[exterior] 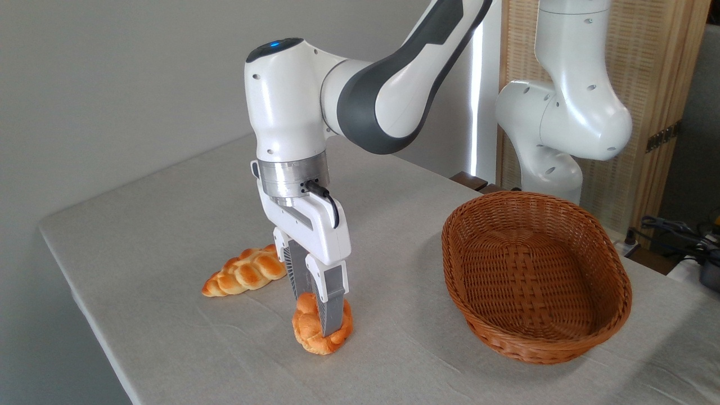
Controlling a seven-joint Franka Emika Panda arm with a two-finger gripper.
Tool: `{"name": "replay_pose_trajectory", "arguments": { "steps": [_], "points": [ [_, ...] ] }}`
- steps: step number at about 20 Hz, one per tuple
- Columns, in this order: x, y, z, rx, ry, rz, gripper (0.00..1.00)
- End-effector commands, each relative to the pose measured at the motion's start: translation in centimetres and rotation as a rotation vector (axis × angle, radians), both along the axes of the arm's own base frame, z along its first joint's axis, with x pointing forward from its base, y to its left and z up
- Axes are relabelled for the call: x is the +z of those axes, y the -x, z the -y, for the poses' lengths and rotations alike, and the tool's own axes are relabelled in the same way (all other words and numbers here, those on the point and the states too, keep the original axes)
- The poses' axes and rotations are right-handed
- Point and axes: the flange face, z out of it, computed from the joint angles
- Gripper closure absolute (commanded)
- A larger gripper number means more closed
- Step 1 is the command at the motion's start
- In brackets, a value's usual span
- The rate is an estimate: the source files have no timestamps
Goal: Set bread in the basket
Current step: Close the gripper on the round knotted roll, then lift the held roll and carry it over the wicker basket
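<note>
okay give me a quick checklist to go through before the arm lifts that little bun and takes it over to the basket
1. Jaws straddle the bun, one finger on each side: ok.
2. Gripper is closed firmly enough to hold: cannot tell.
3. Bun rests on the table, not yet lifted: ok.
4. Braided loaf lies apart from the bun, behind and to the left: ok.
5. Basket is empty and upright on the right: ok.
6. Tabletop between bun and basket is bare: ok.
</note>
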Motion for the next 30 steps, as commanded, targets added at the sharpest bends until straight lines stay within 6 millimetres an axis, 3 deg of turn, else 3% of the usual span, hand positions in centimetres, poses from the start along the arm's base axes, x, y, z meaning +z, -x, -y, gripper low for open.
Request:
{"name": "replay_pose_trajectory", "arguments": {
  "steps": [1,11,15,17,20,24,25,27,28,29,30],
  "points": [
    [0.1,0.2,-0.3,0.011,0.002,0.01,1.0],
    [0.8,0.2,-0.3,0.013,-0.004,-0.005,1.0],
    [5.4,-1.0,-0.5,0.036,-0.005,-0.023,1.0],
    [9.1,-0.4,-0.4,0.049,-0.008,-0.041,1.0],
    [15.1,4.6,-1.3,-0.025,-0.035,-0.103,1.0],
    [17.6,14.3,-6.3,-0.237,-0.005,-0.315,1.0],
    [17.6,16.2,-7.6,-0.264,0.016,-0.339,1.0],
    [16.6,19.1,-8.2,-0.31,0.037,-0.379,1.0],
    [15.1,21.3,-8.7,-0.309,0.056,-0.387,0.95],
    [13.6,22.4,-8.9,-0.311,0.071,-0.402,0.85],
    [12.3,22.8,-8.7,-0.315,0.074,-0.425,0.84]
  ]
}}
